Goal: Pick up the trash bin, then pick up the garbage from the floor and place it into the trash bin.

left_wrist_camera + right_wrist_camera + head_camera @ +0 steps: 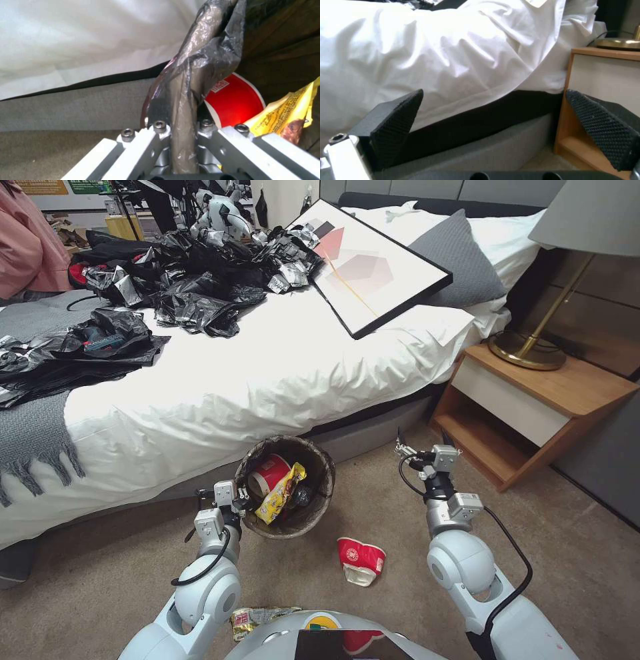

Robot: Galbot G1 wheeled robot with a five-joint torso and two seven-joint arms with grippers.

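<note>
The left claw point(241, 502) is clenched on the near left rim of the trash bin point(320, 460), pinching the rim and the dark liner bag point(200, 57) folded over it between its fingers. The bin sits beside the bed, just in front of the hanging white sheet point(267, 380), with its mouth turned toward the robot. Inside it lie a red-and-white paper cup point(268, 475) and a yellow snack wrapper point(283, 492), the wrapper leaning across the cup's side.

The right claw point(402, 445) hangs released, its two black ribbed pads point(395, 125) well apart with nothing between them. It is above the carpet to the right of the bin, facing the bed's dark lower edge and the wooden nightstand point(533, 407).

On the carpet point(100, 580) between the two arms lies another red-and-white cup point(360, 560), tipped on its side, near the bin but apart from it. A crumpled foil wrapper point(257, 619) lies closer in, just beside the robot's body and the left arm.

On the bed, a heap of shiny black bags point(200, 273) is spread over the far left part, a framed picture point(373, 263) rests tilted against a grey pillow point(460, 260), and a grey fringed blanket point(33, 427) hangs over the left side. A brass lamp base point(527, 350) stands on the nightstand.
</note>
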